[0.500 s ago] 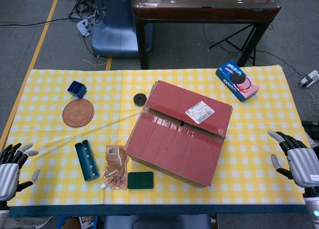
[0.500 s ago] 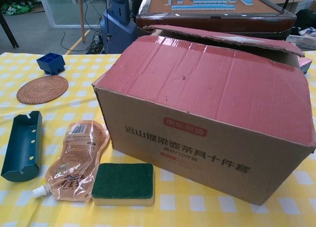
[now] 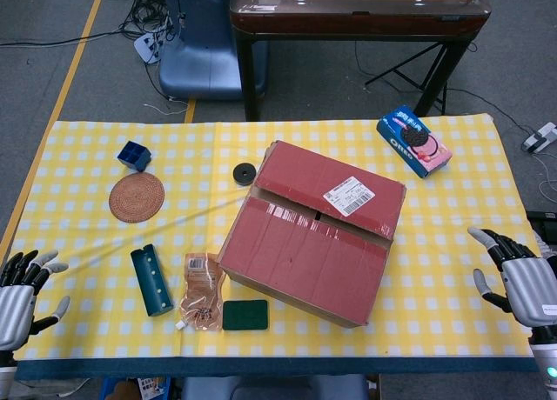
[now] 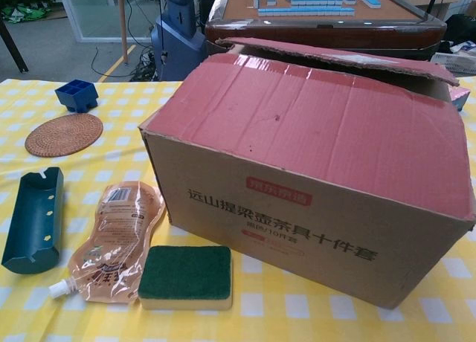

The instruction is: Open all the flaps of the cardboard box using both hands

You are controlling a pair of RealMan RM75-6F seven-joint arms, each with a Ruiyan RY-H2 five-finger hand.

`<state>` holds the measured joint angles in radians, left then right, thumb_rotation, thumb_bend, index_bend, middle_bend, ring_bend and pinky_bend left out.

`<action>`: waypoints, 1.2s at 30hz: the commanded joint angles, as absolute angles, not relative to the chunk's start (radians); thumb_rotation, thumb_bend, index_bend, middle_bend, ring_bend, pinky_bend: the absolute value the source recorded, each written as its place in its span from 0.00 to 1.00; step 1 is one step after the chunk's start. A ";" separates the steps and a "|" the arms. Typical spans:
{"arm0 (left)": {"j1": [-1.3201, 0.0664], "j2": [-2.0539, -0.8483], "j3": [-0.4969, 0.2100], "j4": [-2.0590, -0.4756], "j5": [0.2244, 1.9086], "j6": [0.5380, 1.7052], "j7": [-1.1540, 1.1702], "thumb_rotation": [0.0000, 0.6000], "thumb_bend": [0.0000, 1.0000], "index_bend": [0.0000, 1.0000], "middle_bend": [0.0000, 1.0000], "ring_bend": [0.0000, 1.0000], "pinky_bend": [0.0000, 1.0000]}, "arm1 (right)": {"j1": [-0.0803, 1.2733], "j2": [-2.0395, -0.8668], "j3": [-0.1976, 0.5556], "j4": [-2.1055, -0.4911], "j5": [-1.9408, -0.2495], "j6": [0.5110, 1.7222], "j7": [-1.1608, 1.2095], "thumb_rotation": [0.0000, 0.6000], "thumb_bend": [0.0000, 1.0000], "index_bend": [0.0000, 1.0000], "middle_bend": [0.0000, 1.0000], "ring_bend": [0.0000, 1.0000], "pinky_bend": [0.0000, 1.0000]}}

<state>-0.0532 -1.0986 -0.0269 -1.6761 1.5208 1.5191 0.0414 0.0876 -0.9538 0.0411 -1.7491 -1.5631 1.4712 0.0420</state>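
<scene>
- The cardboard box (image 3: 312, 243) sits mid-table, its red flaps closed.
- The flaps look stiff but light; lift them along the middle seam.
- The left hand (image 3: 19, 294) and right hand (image 3: 522, 283) wait empty, fingers spread.

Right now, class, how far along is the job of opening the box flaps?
Nothing looks done: both red top flaps of the cardboard box lie closed, the far one only slightly lifted in the chest view. Nothing is in hand: the left hand and right hand hover open at the table edges, away from the box. Every flap remains.
</scene>
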 commanded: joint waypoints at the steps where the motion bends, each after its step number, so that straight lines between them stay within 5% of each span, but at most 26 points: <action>1: -0.053 -1.099 -0.028 -1.675 1.522 1.520 0.040 1.00 0.35 0.37 0.19 0.09 0.00 | 0.087 -0.954 0.041 -1.749 -1.564 1.472 0.042 1.00 0.43 0.14 0.20 0.22 0.33; 20: -0.060 -1.110 -0.032 -1.657 1.524 1.518 0.023 1.00 0.35 0.37 0.19 0.09 0.00 | 0.127 -0.948 0.064 -1.775 -1.579 1.446 -0.008 1.00 0.43 0.14 0.20 0.22 0.33; 30: -0.060 -1.113 -0.027 -1.651 1.532 1.518 0.008 1.00 0.35 0.37 0.19 0.09 0.00 | 0.291 -0.963 0.137 -1.819 -1.522 1.252 -0.060 1.00 0.43 0.13 0.18 0.20 0.32; 36: -0.053 -1.111 -0.022 -1.644 1.531 1.524 -0.003 1.00 0.35 0.37 0.19 0.09 0.00 | 0.376 -1.010 0.166 -1.818 -1.458 1.145 -0.108 1.00 0.42 0.06 0.14 0.14 0.22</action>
<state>-0.0534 -1.1109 -0.0228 -1.6439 1.5312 1.5233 -0.0024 0.3516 -0.9896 0.1517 -1.8181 -1.4790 1.1693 -0.0892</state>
